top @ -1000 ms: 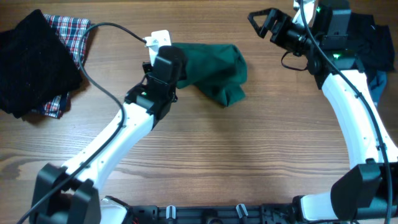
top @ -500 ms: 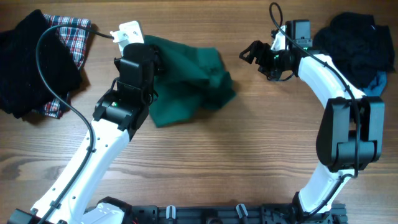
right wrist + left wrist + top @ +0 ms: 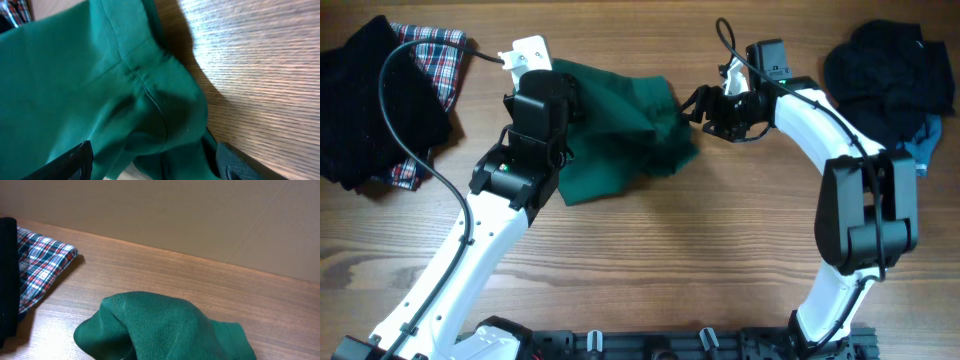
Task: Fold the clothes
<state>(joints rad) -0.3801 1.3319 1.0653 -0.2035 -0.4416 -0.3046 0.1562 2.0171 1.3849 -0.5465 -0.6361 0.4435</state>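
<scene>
The 2 arms bend inward over the far half of the table [image 3: 720, 250]. The left gripper [image 3: 568, 100] is clenched on the left edge of the clothes [image 3: 620, 120]. The right gripper [image 3: 695, 108] straddles their right edge, jaws apart. The green cloth hangs crumpled from the raised left gripper.

The clothes [image 3: 620, 125] are one plain dark-green garment. It hangs crumpled and not folded from the raised left jaws towards the right jaws. Its upper left edge goes in at the left jaws, which are closed, and the cloth stands up there in a rounded hump. Its right edge, with a stitched seam and a thick fold, lies between the right jaws, which stand wide on both sides of it.
</scene>
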